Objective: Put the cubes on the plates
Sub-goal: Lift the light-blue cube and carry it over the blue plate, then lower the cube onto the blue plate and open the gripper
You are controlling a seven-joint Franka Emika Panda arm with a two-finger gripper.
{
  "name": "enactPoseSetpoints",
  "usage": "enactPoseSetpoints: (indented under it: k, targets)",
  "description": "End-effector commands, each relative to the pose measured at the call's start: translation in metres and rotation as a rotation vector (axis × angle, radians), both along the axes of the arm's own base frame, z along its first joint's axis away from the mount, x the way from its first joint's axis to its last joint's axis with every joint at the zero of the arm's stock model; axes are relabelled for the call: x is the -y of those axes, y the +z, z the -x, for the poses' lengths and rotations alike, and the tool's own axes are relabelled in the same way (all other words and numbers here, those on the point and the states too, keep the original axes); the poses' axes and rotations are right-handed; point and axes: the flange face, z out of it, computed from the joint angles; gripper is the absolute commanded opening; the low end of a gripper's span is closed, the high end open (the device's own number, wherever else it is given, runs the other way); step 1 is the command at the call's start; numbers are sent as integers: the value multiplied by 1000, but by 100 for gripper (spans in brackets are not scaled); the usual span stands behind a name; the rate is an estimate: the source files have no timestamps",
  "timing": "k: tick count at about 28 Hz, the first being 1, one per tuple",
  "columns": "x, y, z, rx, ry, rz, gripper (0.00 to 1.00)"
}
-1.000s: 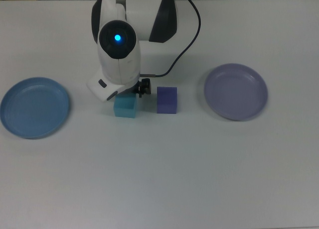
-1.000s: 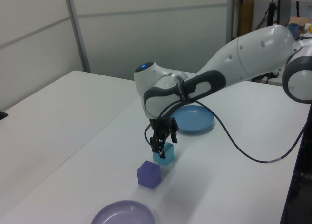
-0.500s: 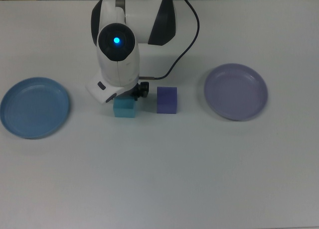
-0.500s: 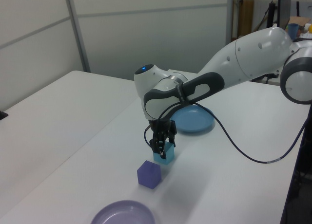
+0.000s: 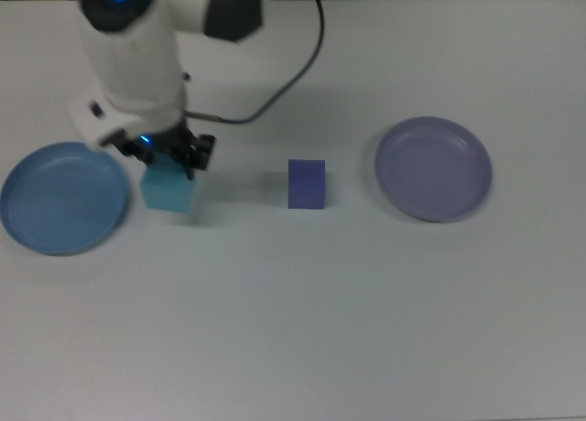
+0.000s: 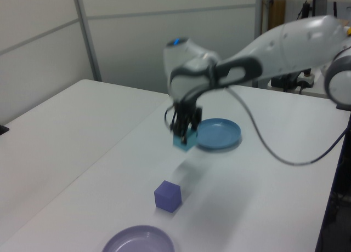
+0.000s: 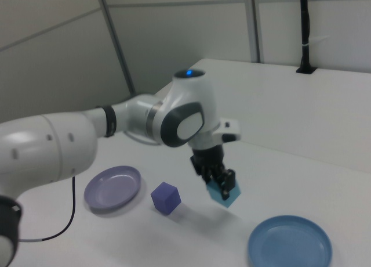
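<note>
My gripper (image 5: pixel 167 160) (image 6: pixel 182 132) (image 7: pixel 221 183) is shut on the light cyan cube (image 5: pixel 168 189) (image 6: pixel 184 142) (image 7: pixel 225 194) and holds it in the air, tilted, just beside the blue plate (image 5: pixel 60 198) (image 6: pixel 219 133) (image 7: pixel 289 241). The indigo cube (image 5: pixel 306 184) (image 6: pixel 168 196) (image 7: pixel 166 198) rests on the table, between the two plates, nearer the lavender one. At the top view's right lies the lavender plate (image 5: pixel 433 168) (image 6: pixel 139 239) (image 7: pixel 112 188), with nothing on it. The blue plate at the top view's left is also bare.
A black cable (image 5: pixel 298 69) runs from the arm across the white table (image 5: pixel 302 311). The arm's body (image 6: pixel 285 49) reaches over the table's far side in the left view. Grey wall panels stand behind.
The gripper has lifted the cyan cube off the table and carried it toward the top view's left, up to the blue plate's edge. The indigo cube has stayed put.
</note>
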Motion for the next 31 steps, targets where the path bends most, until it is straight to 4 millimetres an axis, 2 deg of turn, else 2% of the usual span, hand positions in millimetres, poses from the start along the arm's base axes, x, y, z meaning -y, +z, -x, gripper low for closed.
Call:
enactPoseSetpoints:
  k: [1, 6, 7, 8, 14, 17, 19, 22, 24, 26, 28, 31]
  targets:
    - [41, 35, 25, -6, -100, -47, 36]
    - [76, 30, 27, -13, -222, -43, 36]
    - [83, 26, 27, -16, -240, -43, 36]
    - [100, 21, 27, -18, -277, -43, 36]
    - [149, -4, 20, 28, -346, -22, 36]
    - [165, -6, 18, 74, -366, -10, 36]
    - [183, -17, 20, 79, -390, -5, 38]
    - [185, -24, 20, 72, -386, 4, 41]
    - [186, -37, 19, 47, -368, 33, 43]
    - [187, -43, 20, 35, -359, 53, 44]
    - [183, -46, 18, 27, -347, 62, 44]
    - [179, -53, 17, 17, -340, 61, 55]
